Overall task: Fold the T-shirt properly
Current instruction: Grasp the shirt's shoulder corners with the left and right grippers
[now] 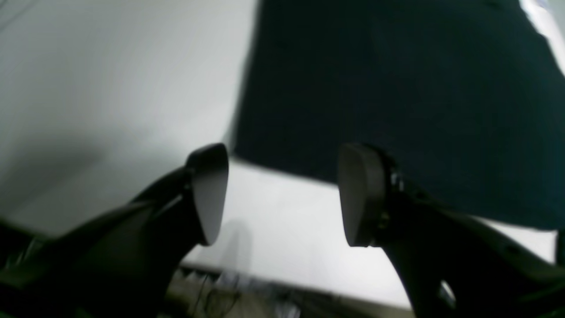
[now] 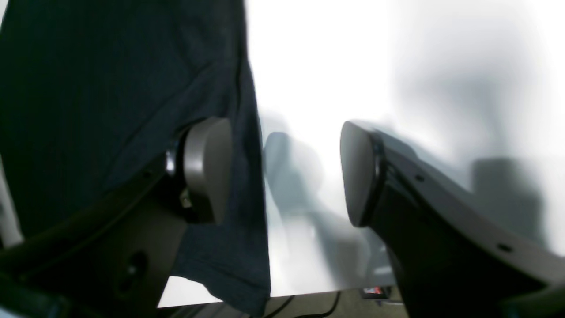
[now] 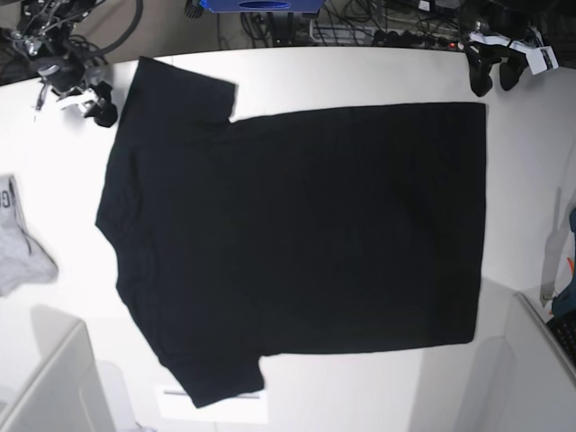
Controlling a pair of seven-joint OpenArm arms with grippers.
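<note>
One T-shirt (image 3: 297, 243), black and plain on the side facing up, lies spread flat on the white table (image 3: 378, 76) in the base view, its hem toward that view's right and its collar end and two short sleeves toward the left; no print or writing shows on it. One small grey cloth (image 3: 20, 241) lies well apart from it at the left edge, bearing dark lettering too cut off to read. Two grippers show there: the left gripper (image 3: 493, 74) at the top right, just beyond the shirt's hem corner, and the right gripper (image 3: 90, 103) at the top left, just beside the upper sleeve. Two white parts show on the left gripper, their marks too small to read. The left wrist view, blurred, shows that gripper (image 1: 282, 194) with its two pads standing wide apart and holding nothing, above bare table just off the edge of the dark cloth (image 1: 397, 88). The right wrist view shows the other gripper (image 2: 284, 172) likewise spread with nothing between its pads, one pad over the shirt (image 2: 110, 88) near its edge, the other over bare table.
</note>
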